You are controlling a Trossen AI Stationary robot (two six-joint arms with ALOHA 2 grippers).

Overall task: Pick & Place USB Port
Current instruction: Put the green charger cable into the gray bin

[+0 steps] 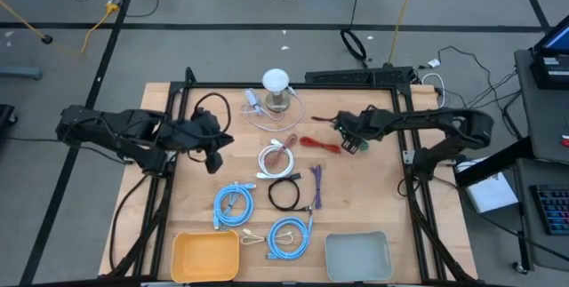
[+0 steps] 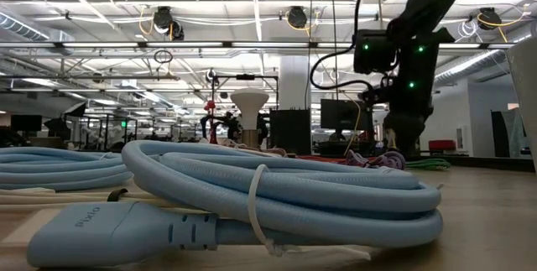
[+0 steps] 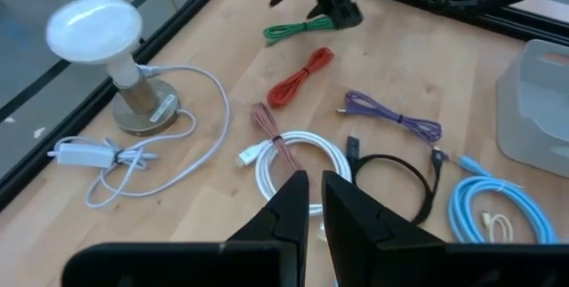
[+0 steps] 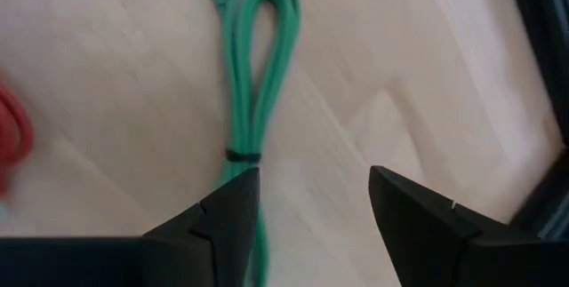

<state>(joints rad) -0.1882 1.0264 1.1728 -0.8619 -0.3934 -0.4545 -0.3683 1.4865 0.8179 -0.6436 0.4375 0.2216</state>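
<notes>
The right gripper (image 4: 311,203) hangs open over the green cable (image 4: 253,65) (near the worktop's far-right edge); next, lower and close.

White lamp (image 1: 276,87) at the table's far edge, orange tray (image 1: 205,256) and grey tray (image 1: 358,256) at the near edge

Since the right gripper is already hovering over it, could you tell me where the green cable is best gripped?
Grip the green cable at its black tie, where the strands are bunched into one narrow bundle. Come straight down from above, since it lies flat on the table. The open right gripper sits beside it and should shift to straddle it.
</notes>
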